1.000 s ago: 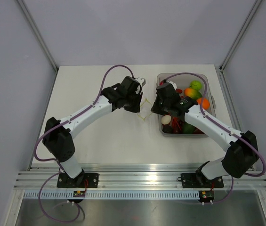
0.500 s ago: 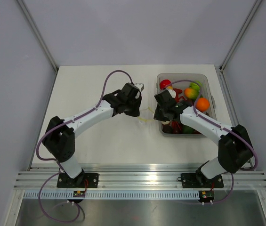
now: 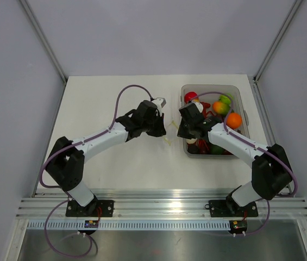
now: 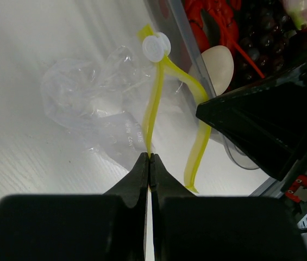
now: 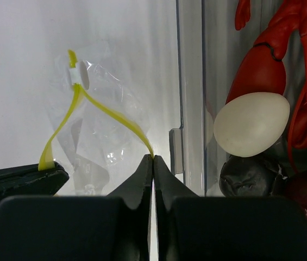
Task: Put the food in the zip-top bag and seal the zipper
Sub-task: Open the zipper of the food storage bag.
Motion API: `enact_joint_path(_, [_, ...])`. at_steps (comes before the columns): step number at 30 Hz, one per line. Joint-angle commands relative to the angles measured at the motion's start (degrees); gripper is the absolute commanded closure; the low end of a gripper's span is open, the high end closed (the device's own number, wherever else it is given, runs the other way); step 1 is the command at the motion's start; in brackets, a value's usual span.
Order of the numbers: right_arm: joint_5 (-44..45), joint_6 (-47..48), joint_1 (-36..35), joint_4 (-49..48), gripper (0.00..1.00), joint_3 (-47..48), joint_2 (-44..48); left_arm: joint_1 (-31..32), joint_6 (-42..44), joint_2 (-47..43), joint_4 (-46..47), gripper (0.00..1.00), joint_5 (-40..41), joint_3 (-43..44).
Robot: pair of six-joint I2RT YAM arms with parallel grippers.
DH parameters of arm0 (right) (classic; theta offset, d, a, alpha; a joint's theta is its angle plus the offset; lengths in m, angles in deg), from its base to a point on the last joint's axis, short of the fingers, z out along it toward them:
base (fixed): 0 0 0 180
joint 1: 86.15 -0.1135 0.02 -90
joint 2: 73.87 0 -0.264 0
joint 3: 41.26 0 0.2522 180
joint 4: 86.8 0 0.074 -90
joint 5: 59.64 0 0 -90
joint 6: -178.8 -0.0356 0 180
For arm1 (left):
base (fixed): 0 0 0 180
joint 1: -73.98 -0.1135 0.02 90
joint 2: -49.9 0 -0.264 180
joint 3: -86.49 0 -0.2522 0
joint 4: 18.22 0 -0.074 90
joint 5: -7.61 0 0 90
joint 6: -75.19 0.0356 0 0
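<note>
The clear crinkled zip-top bag (image 4: pixel 91 103) hangs between my two grippers, just left of the bin, and also shows in the right wrist view (image 5: pixel 107 130). Its yellow zipper (image 4: pixel 154 103) is split into two strips that meet at a white slider (image 4: pixel 154 47). My left gripper (image 4: pixel 150 157) is shut on one strip. My right gripper (image 5: pixel 153 157) is shut on the other strip (image 5: pixel 115 117). In the top view the left gripper (image 3: pixel 157 129) and the right gripper (image 3: pixel 181 128) face each other, with the bag (image 3: pixel 168 136) between them. I see no food in the bag.
The grey-clear bin (image 3: pixel 241 97) stands right of the bag. It holds a white egg (image 5: pixel 251 123), a red lobster (image 5: pixel 263 70), dark fruits (image 5: pixel 248 175), an orange (image 3: pixel 233 120) and green fruit (image 3: pixel 226 99). Its wall (image 5: pixel 190 81) is close to my right fingers.
The right gripper has moved down at the bin's left edge. The left gripper has shifted nearer. The bag's mouth looks narrower from above than one second ago.
</note>
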Motion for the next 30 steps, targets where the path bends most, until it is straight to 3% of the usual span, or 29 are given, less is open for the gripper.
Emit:
enact_joint_path(1, [0.00, 0.52, 0.48, -1.23, 0.93, -0.01, 1.90, -0.05, 0.51, 0.81, -1.45, 1.00, 1.46, 5.41])
enact_joint_path(9, [-1.06, 0.44, 0.48, -1.13, 0.66, 0.69, 3.22, 0.30, 0.42, 2.21, -4.79, 1.00, 2.96, 8.31])
enact_joint_path(30, [-0.54, -1.05, 0.48, -2.19, 0.54, 0.34, 10.25, 3.64, 3.32, 4.94, -13.76, 1.00, 13.94, 15.62])
